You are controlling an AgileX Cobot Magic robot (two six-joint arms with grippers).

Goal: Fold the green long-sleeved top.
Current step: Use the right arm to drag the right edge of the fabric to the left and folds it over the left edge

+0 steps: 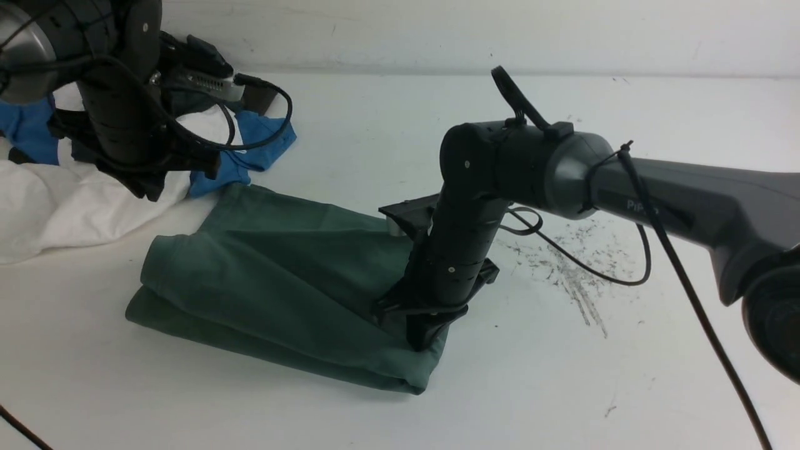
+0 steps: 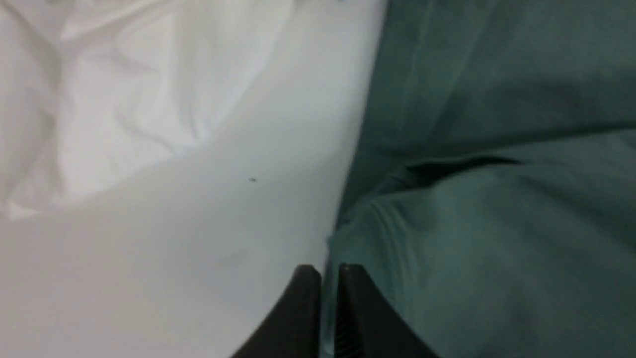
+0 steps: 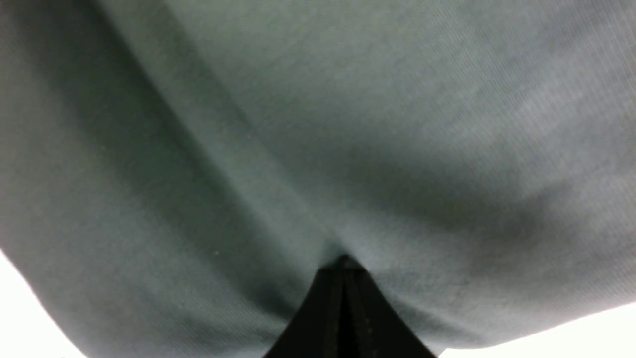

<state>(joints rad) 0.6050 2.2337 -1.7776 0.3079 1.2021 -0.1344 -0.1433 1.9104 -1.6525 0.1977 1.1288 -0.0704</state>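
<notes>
The green long-sleeved top (image 1: 275, 269) lies folded into a thick rectangle at the middle of the table. My right gripper (image 1: 425, 340) points down onto its near right corner. In the right wrist view the jaws (image 3: 343, 258) are shut and the green fabric (image 3: 348, 124) puckers into their tips. My left gripper (image 1: 147, 187) hangs at the far left, above the top's far left corner. In the left wrist view it (image 2: 325, 268) is shut with only a slit between the fingers and nothing held, over the table beside the top's ribbed edge (image 2: 497, 199).
A white garment (image 1: 56, 206) and a blue one (image 1: 250, 150) are heaped at the back left, under the left arm. Dark scuff marks (image 1: 575, 275) show on the table to the right of the top. The right arm's cable (image 1: 687, 287) trails over the table.
</notes>
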